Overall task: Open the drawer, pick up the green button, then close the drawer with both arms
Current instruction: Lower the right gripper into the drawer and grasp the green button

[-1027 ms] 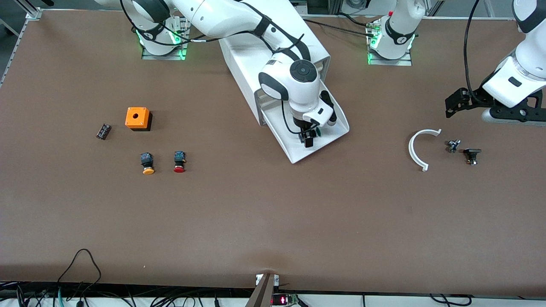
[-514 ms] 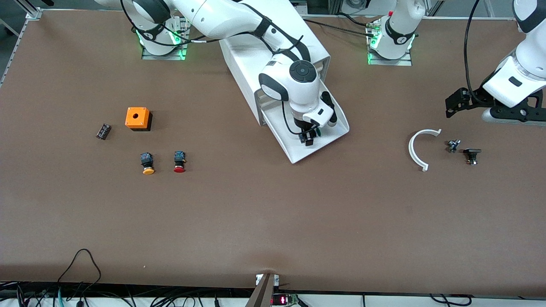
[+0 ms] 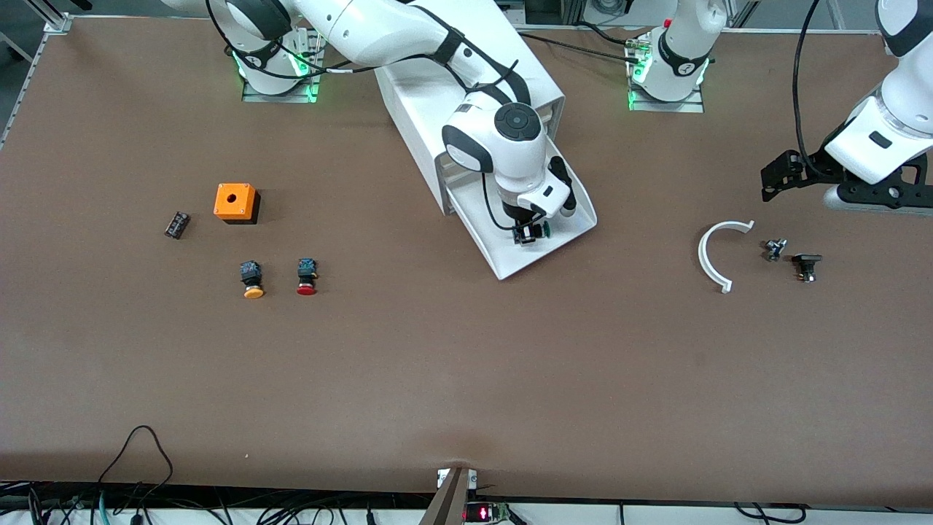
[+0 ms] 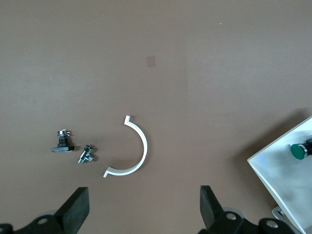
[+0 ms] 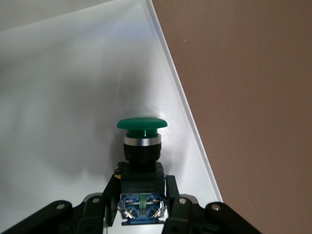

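White arms (image 3: 408, 33), black bands, fingers (image 5: 173, 207)

The button (image 3: 538, 230) is held just above the drawer (image 3: 510, 264).

high front camera faces robots; both wrist cameras share the drawer (image 4: 273, 168).
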Tool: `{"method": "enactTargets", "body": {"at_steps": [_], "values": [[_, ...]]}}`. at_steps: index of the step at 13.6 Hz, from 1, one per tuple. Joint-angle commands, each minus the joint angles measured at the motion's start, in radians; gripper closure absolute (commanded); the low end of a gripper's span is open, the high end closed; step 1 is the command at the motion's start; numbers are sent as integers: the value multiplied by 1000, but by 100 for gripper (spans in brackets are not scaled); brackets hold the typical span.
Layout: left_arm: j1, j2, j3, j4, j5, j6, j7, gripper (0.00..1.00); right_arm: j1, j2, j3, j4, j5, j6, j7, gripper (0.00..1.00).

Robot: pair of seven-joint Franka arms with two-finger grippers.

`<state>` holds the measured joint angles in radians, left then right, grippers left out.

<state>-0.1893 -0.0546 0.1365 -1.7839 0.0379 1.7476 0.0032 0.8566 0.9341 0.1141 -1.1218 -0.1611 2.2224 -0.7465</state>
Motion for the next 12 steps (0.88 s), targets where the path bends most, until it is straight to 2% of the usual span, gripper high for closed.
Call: {"method": "enactTargets", "body": {"at_steps": [1,4,7,12], "values": [[-1,16,-3,32,16,-25,-14,0,12,22,2,33,5,6,10,67],[-1,16,-3,32,16,-25,-14,0,24,-33,-5,27,8,-7,33,69],[-1,15,-3,32,16,-26,-14,0,13,-124,-11,-15,8,-9,157,69],[-2,13,-6,34,16,-26,-15,0,-69,-260,-85,-113,35,-7,386,69]]}}
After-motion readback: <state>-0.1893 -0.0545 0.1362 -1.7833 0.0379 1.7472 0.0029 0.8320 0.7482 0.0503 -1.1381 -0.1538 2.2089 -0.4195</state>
